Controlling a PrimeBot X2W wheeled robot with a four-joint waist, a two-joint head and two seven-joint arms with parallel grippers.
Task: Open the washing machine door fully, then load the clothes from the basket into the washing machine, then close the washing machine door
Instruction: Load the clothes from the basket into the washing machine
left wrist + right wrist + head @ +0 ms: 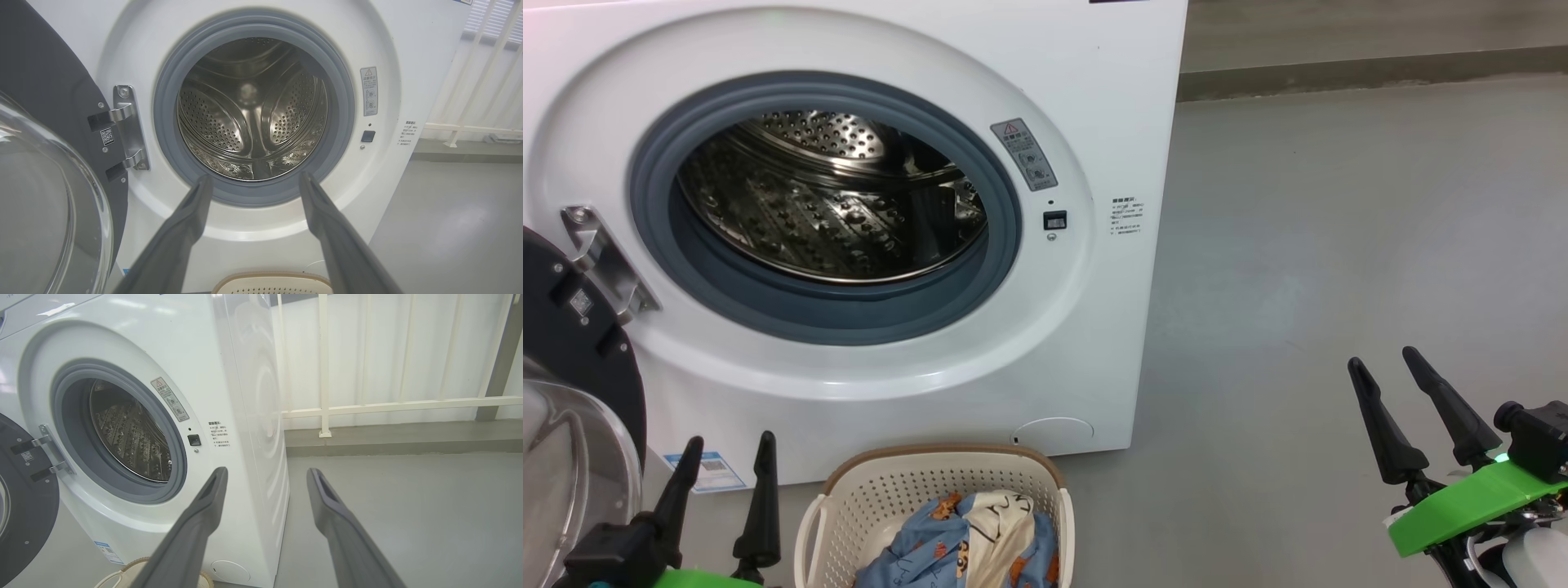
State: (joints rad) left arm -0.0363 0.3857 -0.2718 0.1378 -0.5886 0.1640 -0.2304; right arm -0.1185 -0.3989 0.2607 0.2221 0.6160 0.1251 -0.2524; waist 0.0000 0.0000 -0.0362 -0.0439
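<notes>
Grey floor (1339,245) stretches beside the washing machine (1094,82), under the right gripper (1382,358).

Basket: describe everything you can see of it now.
The basket is cream-white perforated plastic with a brown rim band and a loop handle on its left. It stands upright on the grey floor before the washing machine, below its open mouth; contact between them is unclear. The clothes lie heaped inside: light blue printed fabric and a cream piece with dark lettering. The frame cuts off its lower part. The left gripper, open, is beside it, not touching.
</notes>
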